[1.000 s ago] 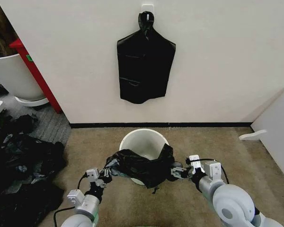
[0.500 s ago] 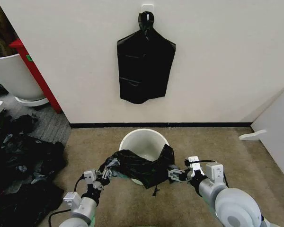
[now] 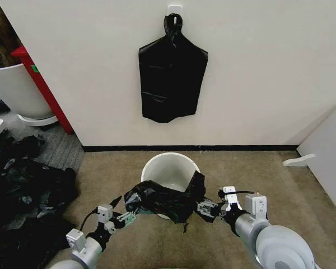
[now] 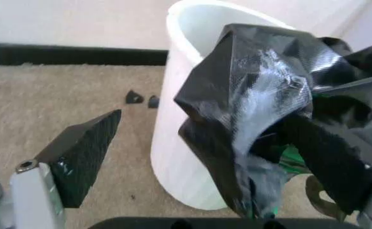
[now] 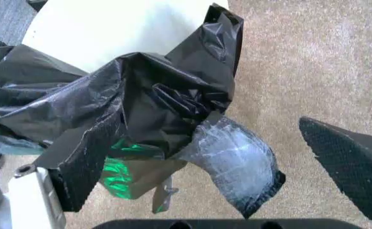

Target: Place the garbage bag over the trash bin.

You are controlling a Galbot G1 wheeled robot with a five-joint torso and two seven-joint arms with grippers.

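The trash bin (image 3: 167, 167) is a small off-white bucket on the tan carpet near the wall. The garbage bag (image 3: 167, 200), glossy black and crumpled, hangs bunched over the near part of the bin's rim and down its front. The far part of the mouth shows its white inside. My left gripper (image 3: 122, 210) is low at the bag's left end, open. In the left wrist view the bag (image 4: 262, 95) drapes over one finger (image 4: 329, 160) beside the bin (image 4: 179, 143). My right gripper (image 3: 205, 208) is open at the bag's right end, with film (image 5: 141, 100) lying against one finger (image 5: 87, 157).
A flat black bag bundle (image 3: 172, 78) hangs on the wall above the bin. A heap of black bags (image 3: 22, 193) covers the floor at left, behind it a big white tub (image 3: 14, 89) and a red post (image 3: 42, 84). A white panel (image 3: 327, 154) stands at right.
The left gripper has opened and let go of the bag's left end. The left arm has drawn back and slightly up towards me. The bag has sagged lower on the near rim.
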